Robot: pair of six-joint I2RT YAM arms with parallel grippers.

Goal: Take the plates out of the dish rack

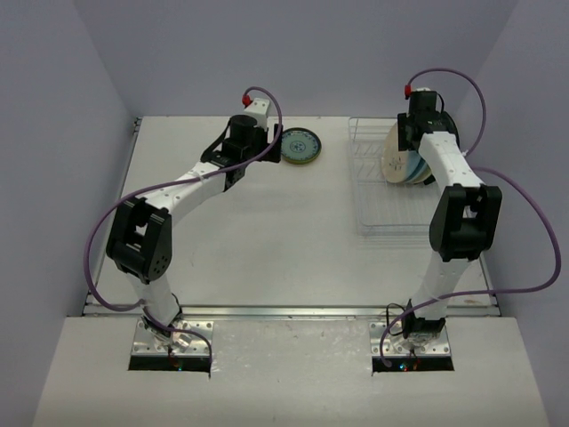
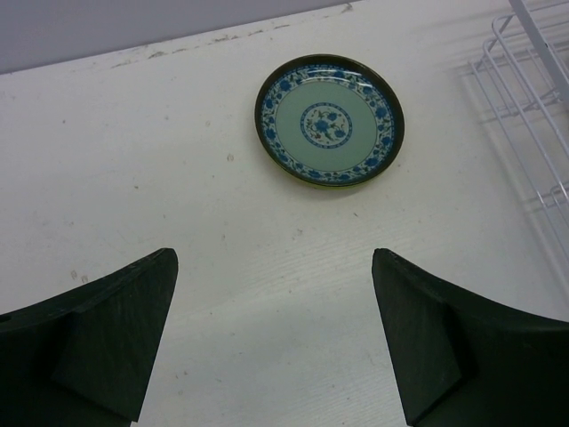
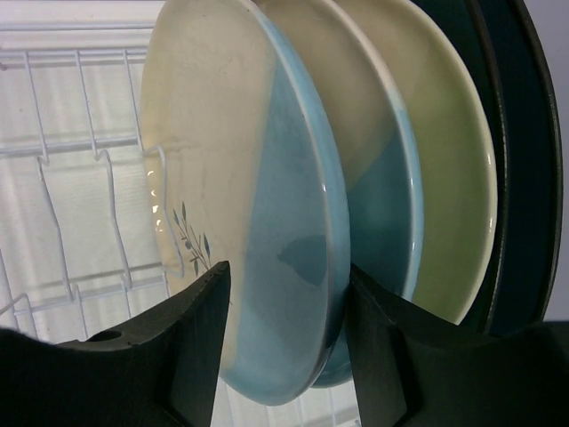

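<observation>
The white wire dish rack (image 1: pixel 378 218) stands at the right, and it shows in the right wrist view (image 3: pixel 80 151) and the left wrist view (image 2: pixel 533 107). Several plates stand on edge in its slots (image 1: pixel 402 162): a front cream and light-blue plate (image 3: pixel 258 205), a second one like it (image 3: pixel 387 169), a lime-green one (image 3: pixel 458 178) and a dark-teal one (image 3: pixel 516 178). My right gripper (image 3: pixel 284 294) (image 1: pixel 407 147) is closing on the front plate's upper rim. A teal-patterned plate (image 2: pixel 329 120) (image 1: pixel 300 146) lies flat on the table. My left gripper (image 2: pixel 274 258) (image 1: pixel 267 147) is open and empty just short of it.
The white table (image 1: pixel 267 249) is walled at the back and both sides. The rack's flat grid base (image 1: pixel 391 227) reaches toward the near edge on the right. The right arm's elbow (image 1: pixel 464 222) hangs over the rack's near end.
</observation>
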